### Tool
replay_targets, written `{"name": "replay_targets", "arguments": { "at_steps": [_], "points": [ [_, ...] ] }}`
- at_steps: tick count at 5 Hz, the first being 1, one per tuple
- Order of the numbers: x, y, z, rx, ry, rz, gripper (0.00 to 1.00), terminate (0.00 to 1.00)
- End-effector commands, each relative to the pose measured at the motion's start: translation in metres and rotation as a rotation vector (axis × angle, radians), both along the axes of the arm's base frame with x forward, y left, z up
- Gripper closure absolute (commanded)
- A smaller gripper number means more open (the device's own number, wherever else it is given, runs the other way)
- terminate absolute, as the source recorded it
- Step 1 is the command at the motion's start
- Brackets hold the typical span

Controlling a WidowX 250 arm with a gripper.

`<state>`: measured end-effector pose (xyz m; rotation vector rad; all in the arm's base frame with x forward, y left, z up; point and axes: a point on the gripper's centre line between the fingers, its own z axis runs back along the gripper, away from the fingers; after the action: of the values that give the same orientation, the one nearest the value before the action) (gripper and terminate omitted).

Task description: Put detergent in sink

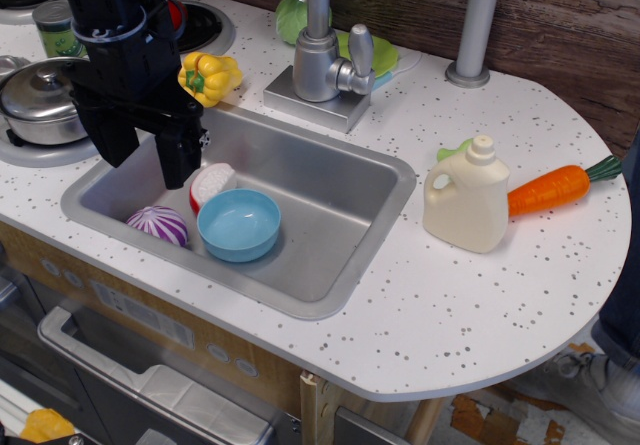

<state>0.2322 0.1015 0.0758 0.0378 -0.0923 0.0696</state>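
The detergent (468, 201), a cream-white jug with a side handle and small round cap, stands upright on the white speckled counter to the right of the sink (345, 180). The sink is a brushed-steel basin holding a blue bowl (239, 224), a purple striped toy (158, 226) and a red-and-white toy (212, 183). My black gripper (142, 157) hangs over the sink's left end, far left of the detergent. Its two fingers point down, spread apart, with nothing between them.
An orange carrot (548, 189) lies just to the right of the detergent. A yellow pepper (208, 76) sits at the sink's back edge. The steel faucet (322, 50) and a grey post (474, 27) stand behind. A lidded pot (40, 100) and a green-labelled can (56, 27) are at the left.
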Motion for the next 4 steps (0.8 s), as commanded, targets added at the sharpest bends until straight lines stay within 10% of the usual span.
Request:
{"name": "replay_targets", "arguments": {
  "at_steps": [1, 2, 4],
  "points": [
    [0.0, 0.0, 0.0, 0.0, 0.0, 0.0, 0.0, 0.0],
    [0.003, -0.048, 0.031, 0.096, 0.001, 0.25, 0.0, 0.0],
    [0.039, -0.132, 0.07, 0.098, -0.003, 0.752, 0.0, 0.0]
  ]
}}
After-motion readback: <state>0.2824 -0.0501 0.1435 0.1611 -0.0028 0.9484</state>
